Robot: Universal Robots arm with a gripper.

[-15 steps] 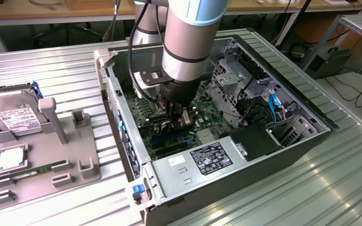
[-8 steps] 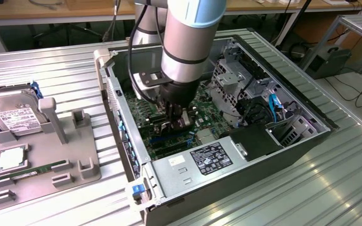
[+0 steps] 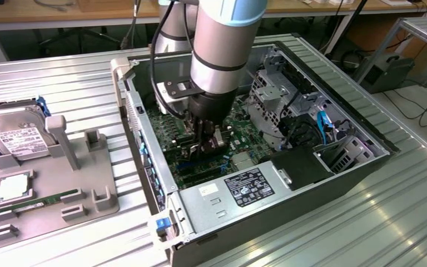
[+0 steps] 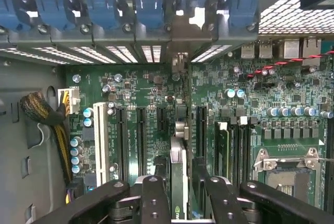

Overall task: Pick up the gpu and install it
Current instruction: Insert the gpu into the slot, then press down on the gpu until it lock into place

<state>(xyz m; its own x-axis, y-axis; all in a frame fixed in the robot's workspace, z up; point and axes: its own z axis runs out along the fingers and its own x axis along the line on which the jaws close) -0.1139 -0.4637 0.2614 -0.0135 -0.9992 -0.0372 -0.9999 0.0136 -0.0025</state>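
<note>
Counter [image 3: 58,83]: ribbed metal top; it carries the open computer case and, well apart toward the exterior view's left, a grey parts tray.
Computer case [image 3: 362,167]: lies on its side with the panel off, so I look straight down onto the green motherboard [image 4: 250,85] inside.
My arm [image 3: 217,50]: reaches down into the middle of the case from above.
Power supply [image 3: 247,186]: silver box with a black label in the case's near corner, just beside where I work.
Parts tray [image 3: 87,192]: grey moulded holder; a silver hard drive [image 3: 13,136] with a white label leans in its far end, and a narrow green RAM stick [image 3: 39,201] lies in a near slot.
Gpu [image 4: 179,174]: stands on edge in a motherboard slot between the black expansion slots, its bracket end toward the row of blue slot clips [image 4: 151,12] on the case's rear wall.
My jaws [image 4: 180,190]: the two black fingers [image 4: 155,198] sit either side of the gpu's upper edge, close to it; I cannot tell whether they pinch the card or stand just clear of it.
Cable bundle [image 4: 42,112]: braided wires plugged into a white connector at the motherboard's edge, apart from the gpu.
</note>
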